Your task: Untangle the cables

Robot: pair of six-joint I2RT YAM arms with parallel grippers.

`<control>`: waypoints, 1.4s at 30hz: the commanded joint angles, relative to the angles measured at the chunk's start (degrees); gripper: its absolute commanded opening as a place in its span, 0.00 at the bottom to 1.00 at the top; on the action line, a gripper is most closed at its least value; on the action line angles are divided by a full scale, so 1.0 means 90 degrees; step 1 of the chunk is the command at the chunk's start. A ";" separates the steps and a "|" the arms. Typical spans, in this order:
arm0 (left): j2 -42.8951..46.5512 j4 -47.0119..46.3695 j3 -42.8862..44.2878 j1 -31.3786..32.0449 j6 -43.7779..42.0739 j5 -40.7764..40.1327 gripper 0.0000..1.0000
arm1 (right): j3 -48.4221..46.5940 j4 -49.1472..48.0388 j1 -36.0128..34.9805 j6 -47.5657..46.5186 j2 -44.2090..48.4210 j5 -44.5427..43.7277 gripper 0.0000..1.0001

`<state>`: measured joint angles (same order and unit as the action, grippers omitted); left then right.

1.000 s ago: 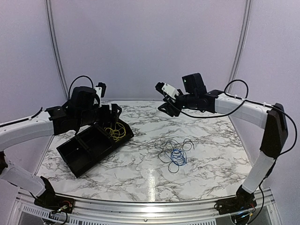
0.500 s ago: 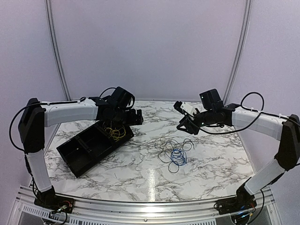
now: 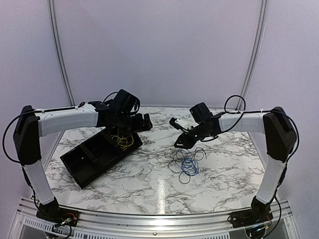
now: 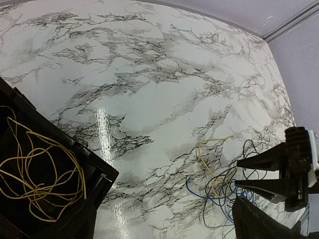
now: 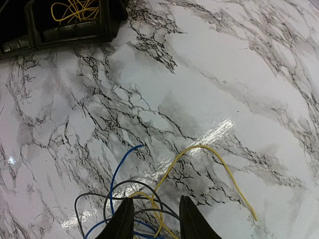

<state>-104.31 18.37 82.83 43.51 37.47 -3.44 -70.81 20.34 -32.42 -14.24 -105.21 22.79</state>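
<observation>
Below the half-parted jaws of the right gripper (image 5: 155,221) runs the yellow cable (image 5: 199,146), apparently unpinched, tangled with the blue cable (image 5: 119,164) and black cable (image 5: 79,197) on the marble table (image 3: 149,184). Farther left, the left gripper (image 3: 146,122) hangs wide open, empty, beside the black tray (image 3: 84,164) holding more yellow wire (image 4: 40,174).

The marble table (image 3: 149,181) bears a black tray (image 3: 79,168) and tangled cables (image 3: 188,164).

Top cam sits high at the near edge looking down over the whole worktop (image 3: 149,184), both wrist cams hang closer, angled down at the marble, and all three catch the cable tangle (image 3: 187,163) plus the black tray (image 3: 84,159).
</observation>
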 commanded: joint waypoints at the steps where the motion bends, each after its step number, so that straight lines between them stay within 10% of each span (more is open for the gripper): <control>1: 0.0556 0.0040 -0.0297 0.0055 -0.0179 0.0094 0.98 | -0.0539 -0.0058 -0.0151 0.0312 -0.0428 -0.0346 0.33; 34: 0.1220 0.0034 -0.0942 0.0293 -0.0377 0.0126 0.92 | -0.1311 0.0397 -0.0622 0.2151 -0.1606 -0.1976 0.28; 42: 0.1149 0.0013 -0.0953 0.0318 -0.0384 0.0107 0.91 | -0.1181 0.0163 -0.0626 0.2003 -0.1422 -0.1764 0.00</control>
<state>-94.45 18.33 74.26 45.89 34.50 -2.59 -80.82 23.20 -37.74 4.36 -118.93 5.93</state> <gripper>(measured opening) 0.918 0.099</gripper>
